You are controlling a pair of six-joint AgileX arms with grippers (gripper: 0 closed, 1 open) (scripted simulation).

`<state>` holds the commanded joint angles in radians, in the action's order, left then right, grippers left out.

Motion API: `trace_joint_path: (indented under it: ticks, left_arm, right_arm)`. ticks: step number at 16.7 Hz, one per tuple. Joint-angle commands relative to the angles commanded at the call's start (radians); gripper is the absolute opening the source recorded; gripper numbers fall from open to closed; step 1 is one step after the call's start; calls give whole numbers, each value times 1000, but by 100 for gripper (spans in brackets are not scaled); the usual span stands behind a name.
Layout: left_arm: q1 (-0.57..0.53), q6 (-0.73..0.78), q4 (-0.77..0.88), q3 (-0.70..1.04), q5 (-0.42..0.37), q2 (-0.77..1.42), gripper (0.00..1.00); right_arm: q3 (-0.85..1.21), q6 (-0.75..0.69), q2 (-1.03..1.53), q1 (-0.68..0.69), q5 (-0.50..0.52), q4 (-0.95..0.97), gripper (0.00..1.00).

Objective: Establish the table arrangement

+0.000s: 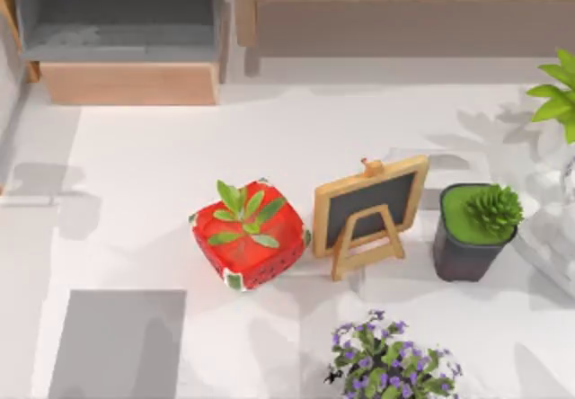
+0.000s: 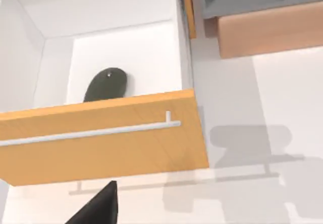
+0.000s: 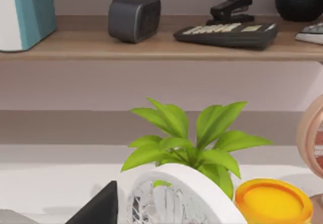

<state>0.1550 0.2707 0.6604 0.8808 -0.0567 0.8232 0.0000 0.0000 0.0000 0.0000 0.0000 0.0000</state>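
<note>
White table (image 1: 162, 210) spreads across the top view, with a red strawberry-print pot (image 1: 249, 234), a small chalkboard easel (image 1: 370, 208) and a dark succulent pot (image 1: 474, 229) in a row at centre; purple flowers (image 1: 388, 363) sit at the near edge and a grey mat (image 1: 117, 343) lies near left. Left wrist view looks at an open wooden drawer (image 2: 101, 138) holding a dark mouse (image 2: 106, 84). Judged early: mat bare, nothing carried; whether either gripper is open or closed, I cannot tell.

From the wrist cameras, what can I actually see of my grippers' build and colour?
Very little. In the left wrist view, a matte black, angular, wedge-shaped piece of the left gripper pokes up from the frame edge. The right gripper looks the same in its view. No cables or markings visible.
</note>
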Motion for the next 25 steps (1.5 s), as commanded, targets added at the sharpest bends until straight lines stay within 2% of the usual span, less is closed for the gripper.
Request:
trace_joint_path:
  ticks: [8, 13, 16, 19, 25]
  left_arm:
    - [152, 227, 514, 951, -17, 970, 100]
    - [197, 339, 710, 1417, -20, 1487, 100]
    - [201, 393, 759, 1597, -19, 1701, 100]
    - [192, 430, 766, 1699, -17, 1821, 100]
    - [186, 440, 764, 1727, -16, 1851, 100]
  right_arm:
    - [0, 0, 0, 0, 0, 0, 100]
    - [0, 0, 0, 0, 0, 0, 100]
    - [0, 0, 0, 0, 0, 0, 100]
    - [0, 0, 0, 0, 0, 0, 100]
    - [0, 0, 0, 0, 0, 0, 100]
